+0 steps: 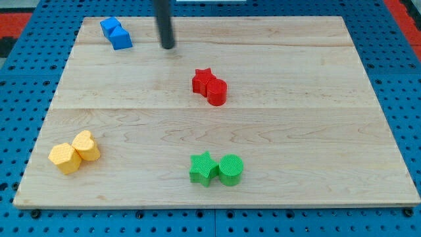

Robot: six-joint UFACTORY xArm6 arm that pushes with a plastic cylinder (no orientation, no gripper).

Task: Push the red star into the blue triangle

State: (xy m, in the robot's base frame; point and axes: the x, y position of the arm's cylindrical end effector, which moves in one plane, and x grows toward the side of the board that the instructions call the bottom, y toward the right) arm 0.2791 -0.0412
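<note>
Pale wooden board (263, 145) lies on a blue pegboard surface (26, 79), and everything I work with sits on that wood. I have no jaws to open or close, only a straight dark rod, and my tip (168, 47) rests near the view's top, a little left of centre. The red star (202, 79) sits near the middle of the board, lower and to the view's right of my tip, touching a red cylinder-like block (216, 91) that lies just on its lower right. The blue triangle (108, 27), as I judge it, is the lower-right piece of the blue pair in the top-left corner, touching a second blue block (121, 37) at its upper left; their exact shapes are hard to make out. The line that matters runs from the star up and to the view's left toward that blue pair, and I am standing close to that line, between the two but nearer the blue blocks, so I am on the wrong side. I judge I must circle round to the star's lower right, yet the red neighbour occupies just that spot, so a push there would likely carry both reds. The star has no real long axis; one point faces roughly the view's top. Well apart from this path are a green star (204, 168) touching a green cylinder (231, 170) at the bottom, and two yellow blocks (74, 152) at lower left.
</note>
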